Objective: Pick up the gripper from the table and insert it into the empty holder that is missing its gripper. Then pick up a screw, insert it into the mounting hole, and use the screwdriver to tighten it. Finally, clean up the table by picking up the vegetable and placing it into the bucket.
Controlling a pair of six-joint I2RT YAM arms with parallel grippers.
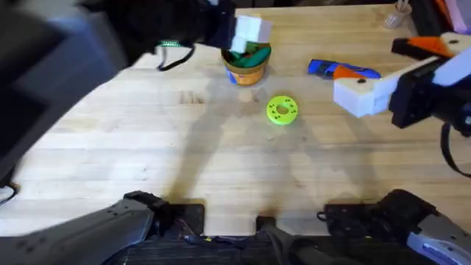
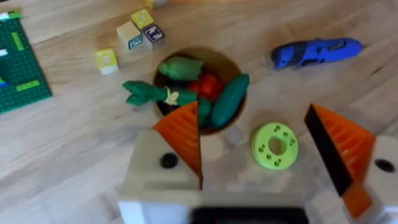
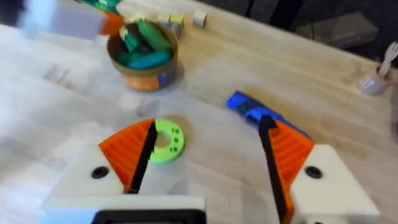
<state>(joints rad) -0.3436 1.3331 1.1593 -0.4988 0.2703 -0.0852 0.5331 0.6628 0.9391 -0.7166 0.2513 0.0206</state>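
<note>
A: Left gripper (image 2: pixel 261 143)?
B: Spread wide, nothing between the orange pads (image 2: pixel 183 134). Hanging above the bucket (image 1: pixel 246 73), toward the far side of the table (image 1: pixel 147 162).

A: And the right gripper (image 3: pixel 208 149)?
B: Also released, jaws well apart, gripping nothing. Raised at the right, near the screwdriver (image 1: pixel 342 70), not touching it.

A: Where to find the vegetable (image 2: pixel 229 99)?
B: Inside the bucket, leaning on the rim, packed in beside a leafy green toy (image 2: pixel 152 93) and a red one (image 2: pixel 208 84).

A: Around the bucket?
B: Just to its near right, a lime-green disc with holes (image 1: pixel 281 109), flat on the wood and apart from the tub. Farther right, the screwdriver, lying flat, well apart from both. Beyond the bucket, some small lettered blocks (image 2: pixel 140 31) and a green studded plate (image 2: pixel 18 62).

A: Edges?
B: Close behind the bucket, the table's far edge. At the far right corner, a small cup of utensils (image 1: pixel 397 16).

A: Room to move?
B: Plenty: broad bare wood across the near half and the whole left side. Tighter on the far right, between screwdriver, disc and bucket.
</note>
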